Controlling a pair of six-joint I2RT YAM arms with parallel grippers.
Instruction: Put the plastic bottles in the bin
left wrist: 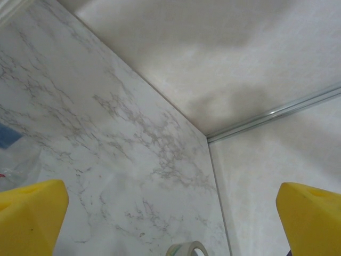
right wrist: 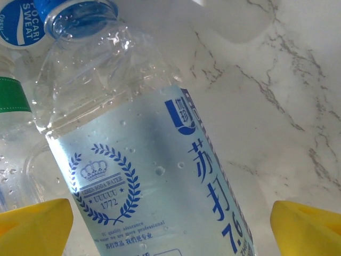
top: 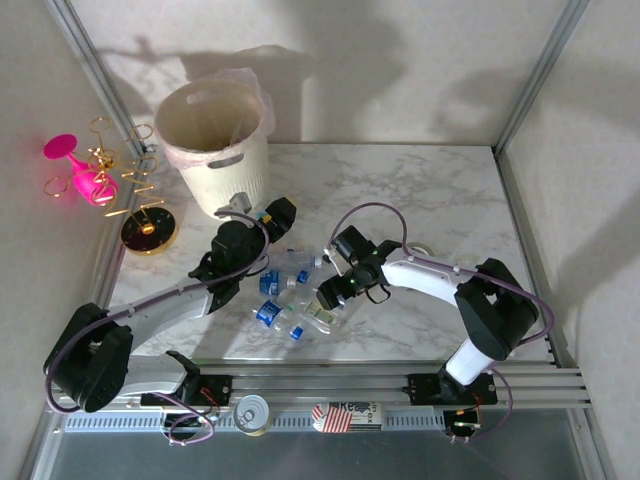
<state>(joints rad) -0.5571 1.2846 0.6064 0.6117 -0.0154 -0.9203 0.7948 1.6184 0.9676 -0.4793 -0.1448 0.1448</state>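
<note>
You had the plastic bottles (top: 290, 288) lying in a loose heap on the desk (top: 450, 190), none in the bin (top: 215, 160). The heap sat apart from the bin, on its near right side.

The right end effector (right wrist: 170, 224) stood fully spread directly over that heap, on the side away from the bin. A clear bottle (right wrist: 160, 176) with a pale blue label lay between its yellow fingertips (right wrist: 32, 224), neither pad visibly touching it. The bottle's long axis ran diagonally across the gap, blue cap (right wrist: 80, 16) leading away from the wrist, so you would judge a closing stroke to meet the body somewhat askew.

The left end effector (left wrist: 170, 218) was also spread wide and empty, between bin and heap. The right arm was nearer this bottle.
</note>
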